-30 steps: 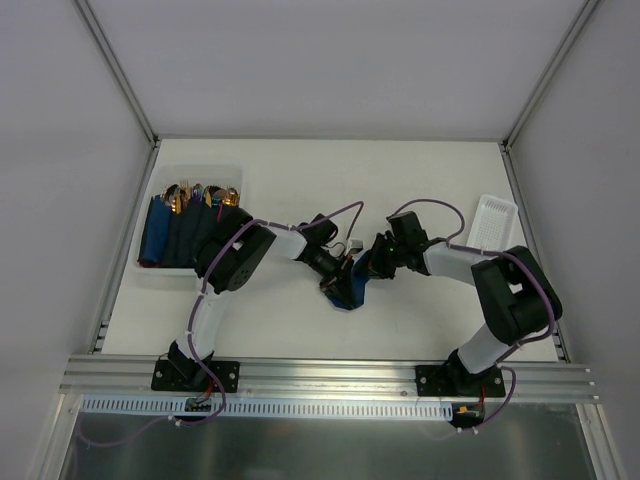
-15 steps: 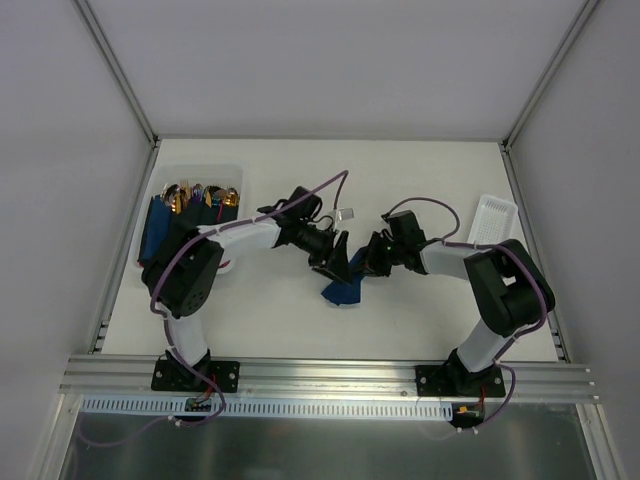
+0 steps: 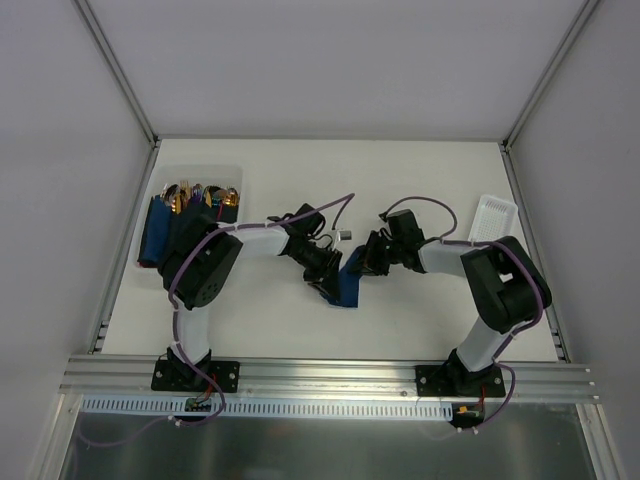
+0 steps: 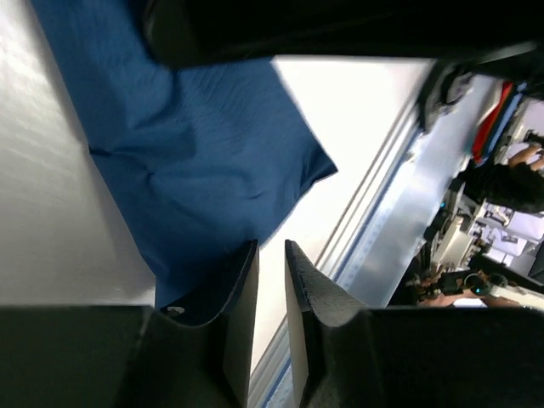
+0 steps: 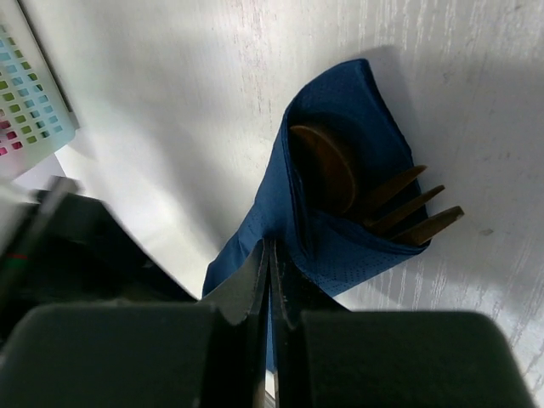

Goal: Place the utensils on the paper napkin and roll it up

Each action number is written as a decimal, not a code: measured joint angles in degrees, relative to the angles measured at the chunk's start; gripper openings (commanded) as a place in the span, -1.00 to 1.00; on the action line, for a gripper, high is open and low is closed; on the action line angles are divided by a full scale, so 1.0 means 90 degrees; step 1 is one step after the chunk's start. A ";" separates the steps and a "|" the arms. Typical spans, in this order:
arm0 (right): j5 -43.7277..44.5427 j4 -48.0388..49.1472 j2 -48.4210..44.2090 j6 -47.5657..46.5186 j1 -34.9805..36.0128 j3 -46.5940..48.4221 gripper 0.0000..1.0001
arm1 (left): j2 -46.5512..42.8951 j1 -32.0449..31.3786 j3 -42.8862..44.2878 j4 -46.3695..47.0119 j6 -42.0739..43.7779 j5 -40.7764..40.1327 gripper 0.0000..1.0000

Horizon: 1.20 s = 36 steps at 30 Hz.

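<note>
— Paper napkin (image 3: 348, 285): report position.

— Near the middle of the counter (image 3: 420, 170), between the two grippers. The paper napkin is dark navy and folded lengthwise around the utensils (image 5: 331, 174). Its far end meets the right gripper and its near end lies beside the left gripper.

— List the scene, starting at the left.

— Far left: a pale bin (image 3: 148, 272) holds navy bundles (image 3: 158, 232), with gold ends showing at the far side. The left arm's elbow covers part of the bin.

— Left gripper?

— The left gripper (image 4: 270, 251) sits low over the counter at the napkin's left edge. Its jaws stand narrowly apart. White counter shows through the gap, and nothing lies between them. In the wrist view one finger (image 4: 238, 314) overlaps a corner of the napkin. Whether it touches the paper cannot be confirmed.

— Utensils?

— They lie inside the fold. In the right wrist view a rounded bowl and three tines protrude from the open end. The handles are hidden by the paper.

— Right gripper?

— The right gripper (image 5: 269, 246) is just right of the napkin. Its jaws are pressed together, with the edge of the fold pinched at the tips.

— Far right?

— A white perforated tray (image 3: 496, 218) sits at the counter's right edge, well apart from the napkin.
</note>
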 measured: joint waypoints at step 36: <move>-0.0928 0.0347 0.0724 -0.0267 -0.0170 0.0406 -1.00 | 0.1214 0.0692 0.0806 0.1001 -0.0801 0.0855 -0.48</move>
